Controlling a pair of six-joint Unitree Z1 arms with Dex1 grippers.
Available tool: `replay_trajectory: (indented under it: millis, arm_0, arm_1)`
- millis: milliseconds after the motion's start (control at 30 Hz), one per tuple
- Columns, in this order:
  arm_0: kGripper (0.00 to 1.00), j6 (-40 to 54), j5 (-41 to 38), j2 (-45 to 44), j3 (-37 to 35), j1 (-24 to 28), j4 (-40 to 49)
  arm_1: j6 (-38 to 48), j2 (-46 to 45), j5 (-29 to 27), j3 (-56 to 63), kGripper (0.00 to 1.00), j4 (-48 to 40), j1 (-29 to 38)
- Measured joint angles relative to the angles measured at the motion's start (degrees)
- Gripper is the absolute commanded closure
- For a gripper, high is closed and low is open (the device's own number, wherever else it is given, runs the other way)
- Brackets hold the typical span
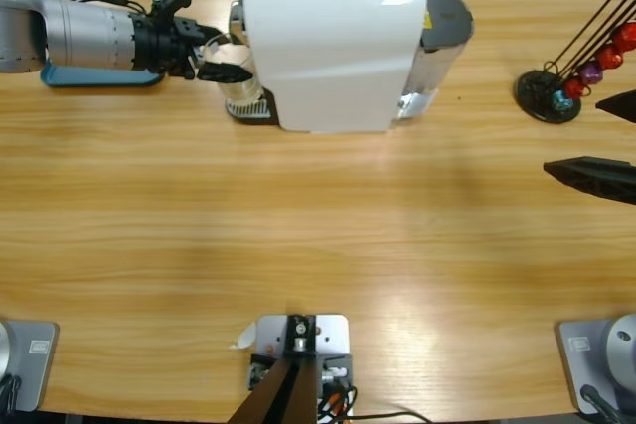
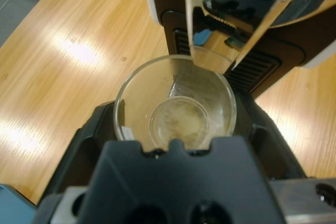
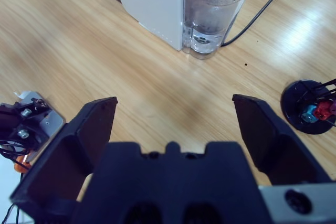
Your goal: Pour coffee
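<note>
Clamped around a clear glass [image 2: 176, 119], the left gripper [image 2: 176, 129] holds it at the drip tray beneath the spout of the white coffee machine [image 1: 333, 47] (the glass looks empty, with only pale residue at its bottom). Right gripper [image 3: 173, 119] hovers over bare table [image 1: 298, 225], jaws wide apart, near the capsule stand [image 1: 552, 96].

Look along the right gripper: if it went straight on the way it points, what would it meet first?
Probably bare table; the right gripper is open and empty, angled down. The coffee machine stands further on.
</note>
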Motion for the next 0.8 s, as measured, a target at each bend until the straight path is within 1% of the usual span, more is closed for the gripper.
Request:
replay_trajectory:
  millis: [200, 367, 600, 700, 800]
  arm_0:
    - [1.000, 0.75, -0.13, -0.36, 0.72, 0.49, 0.00]
    - [1.000, 0.67, -0.14, -3.09, 3.41, 2.21, 0.00]
    - [1.000, -1.60, 0.13, -9.57, 5.67, 8.78, 0.00]
    - [1.000, -4.58, 2.33, -10.19, 5.74, 12.22, -0.14]
    - [1.000, -8.21, 5.89, -10.14, 5.85, 14.93, -2.18]
  arm_1:
    - [0.00, 0.00, 0.00, 0.00, 0.018, 0.00, 0.00]
    - [0.00, 0.00, 0.00, 0.00, 0.018, 0.00, 0.00]
    - [0.00, 0.00, 0.00, 0.00, 0.018, 0.00, 0.00]
    - [0.00, 0.00, 0.00, 0.00, 0.023, 0.00, 0.00]
    - [0.00, 0.00, 0.03, 0.00, 0.021, 0.00, 0.00]
